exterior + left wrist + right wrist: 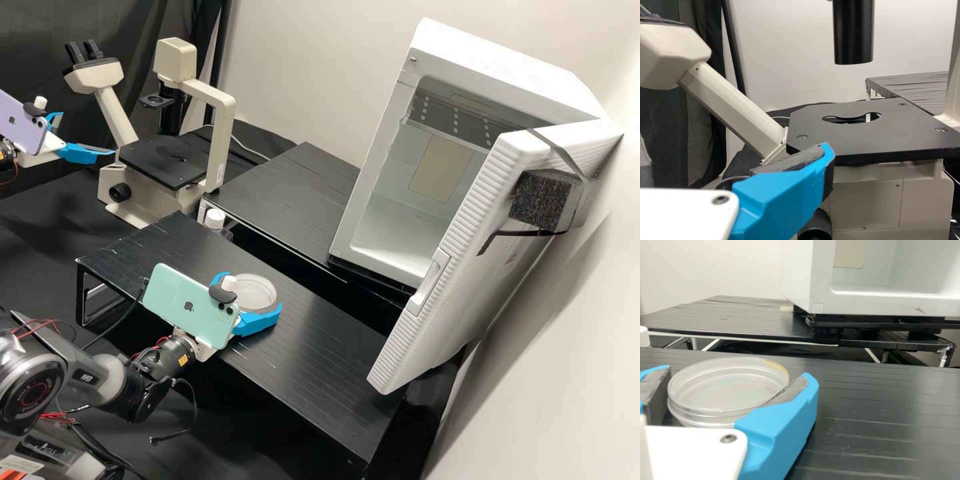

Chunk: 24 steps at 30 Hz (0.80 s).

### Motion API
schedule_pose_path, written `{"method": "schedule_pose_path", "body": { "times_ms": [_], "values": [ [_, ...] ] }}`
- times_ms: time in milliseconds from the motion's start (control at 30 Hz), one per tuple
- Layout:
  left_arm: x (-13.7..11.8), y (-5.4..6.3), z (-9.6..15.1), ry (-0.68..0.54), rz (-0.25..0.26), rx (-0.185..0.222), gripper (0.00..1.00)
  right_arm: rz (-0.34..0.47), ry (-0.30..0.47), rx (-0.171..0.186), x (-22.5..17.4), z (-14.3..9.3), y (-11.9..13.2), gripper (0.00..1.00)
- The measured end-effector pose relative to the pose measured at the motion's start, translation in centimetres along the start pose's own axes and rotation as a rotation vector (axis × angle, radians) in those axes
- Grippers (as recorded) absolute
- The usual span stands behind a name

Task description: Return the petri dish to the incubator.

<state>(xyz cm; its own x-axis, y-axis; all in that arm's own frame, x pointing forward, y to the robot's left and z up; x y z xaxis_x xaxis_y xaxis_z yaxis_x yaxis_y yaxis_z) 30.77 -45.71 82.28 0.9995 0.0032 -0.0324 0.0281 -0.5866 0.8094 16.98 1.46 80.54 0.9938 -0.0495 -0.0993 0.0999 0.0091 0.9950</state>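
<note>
In the high view, my right gripper (250,303) is at the near black shelf, its two blue fingers on either side of the clear round petri dish (253,293). The right wrist view has the petri dish (727,390) level between the pads of my right gripper (735,385), which is shut on it. Whether the dish touches the shelf cannot be told. My left gripper (85,135) is at the far left beside the microscope, fingers apart and holding nothing. In the left wrist view, my left gripper (730,152) is by the microscope stage (870,132). The white incubator (393,233) stands open at the right.
The incubator door (440,293) swings out toward the near shelf (320,373). A second black shelf (287,193) runs behind, under the incubator. The cream microscope (217,143) stands at the back left. A white-capped bottle (215,219) is between the shelves.
</note>
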Motion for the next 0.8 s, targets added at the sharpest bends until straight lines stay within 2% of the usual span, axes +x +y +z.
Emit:
{"method": "schedule_pose_path", "body": {
  "times_ms": [533,667,733,800],
  "values": [
    [0.0,0.0,0.0,0.0,0.0,0.0,1.0,0.008,0.004,0.006,-0.1,-0.1,0.2,0.0],
    [0.0,0.0,0.0,0.0,0.0,0.0,1.0,0.029,0.013,0.012,-0.5,0.1,0.9,0.0],
    [0.0,0.0,0.0,0.0,0.0,0.0,1.0,0.033,0.033,-0.008,-0.8,0.5,1.5,0.0],
    [0.0,0.0,0.0,0.0,0.0,0.0,1.0,0.07,0.036,-0.009,-0.9,1.2,2.3,0.0]
  ]
}}
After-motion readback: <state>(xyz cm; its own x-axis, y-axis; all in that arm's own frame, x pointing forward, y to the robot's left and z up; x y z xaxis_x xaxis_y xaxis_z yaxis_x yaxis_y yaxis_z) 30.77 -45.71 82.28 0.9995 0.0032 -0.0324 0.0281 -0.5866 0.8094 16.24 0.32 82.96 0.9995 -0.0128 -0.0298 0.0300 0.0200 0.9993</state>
